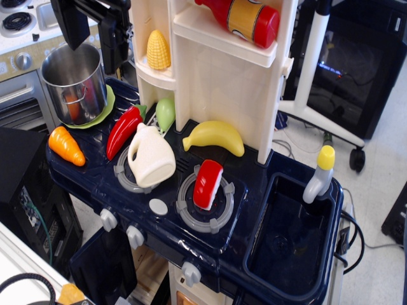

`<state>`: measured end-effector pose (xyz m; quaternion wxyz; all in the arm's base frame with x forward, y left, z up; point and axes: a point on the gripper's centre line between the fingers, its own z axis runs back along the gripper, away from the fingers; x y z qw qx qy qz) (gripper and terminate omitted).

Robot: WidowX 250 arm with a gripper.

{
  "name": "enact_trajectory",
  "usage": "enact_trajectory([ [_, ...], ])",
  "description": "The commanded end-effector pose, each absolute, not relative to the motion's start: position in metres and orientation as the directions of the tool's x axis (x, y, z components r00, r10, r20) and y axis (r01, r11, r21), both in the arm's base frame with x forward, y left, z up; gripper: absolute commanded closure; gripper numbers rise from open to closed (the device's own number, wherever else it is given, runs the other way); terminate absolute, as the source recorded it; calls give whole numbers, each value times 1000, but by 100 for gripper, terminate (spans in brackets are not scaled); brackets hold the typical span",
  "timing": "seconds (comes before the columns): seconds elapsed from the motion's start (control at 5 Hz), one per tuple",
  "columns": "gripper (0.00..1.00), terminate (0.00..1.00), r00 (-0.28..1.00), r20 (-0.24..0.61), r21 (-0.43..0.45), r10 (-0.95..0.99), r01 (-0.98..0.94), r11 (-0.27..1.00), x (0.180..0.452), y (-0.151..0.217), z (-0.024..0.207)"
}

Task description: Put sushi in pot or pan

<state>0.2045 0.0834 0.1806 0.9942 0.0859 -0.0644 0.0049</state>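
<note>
Sushi [207, 184] on centre burner; pot [75, 84] upper left, gripper [95, 32] above it, jaws spread, holding nothing.

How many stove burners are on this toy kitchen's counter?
2. The left burner sits under the white jug; the right burner holds the sushi. None appears hidden, though the pot covers the counter's far-left corner.

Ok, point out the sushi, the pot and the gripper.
sushi [208, 183], observation.image view, on its red top.
pot [81, 95], observation.image view, on its steel side wall.
gripper [95, 32], observation.image view, between its two black fingers.
</note>
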Motion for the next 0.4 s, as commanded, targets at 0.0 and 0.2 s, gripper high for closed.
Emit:
enact_trajectory([
  [0.0,0,0,992,129,170,-1,-21,985,204,83,181],
  [0.2,0,0,991,132,184,7,-31,982,205,41,185],
])
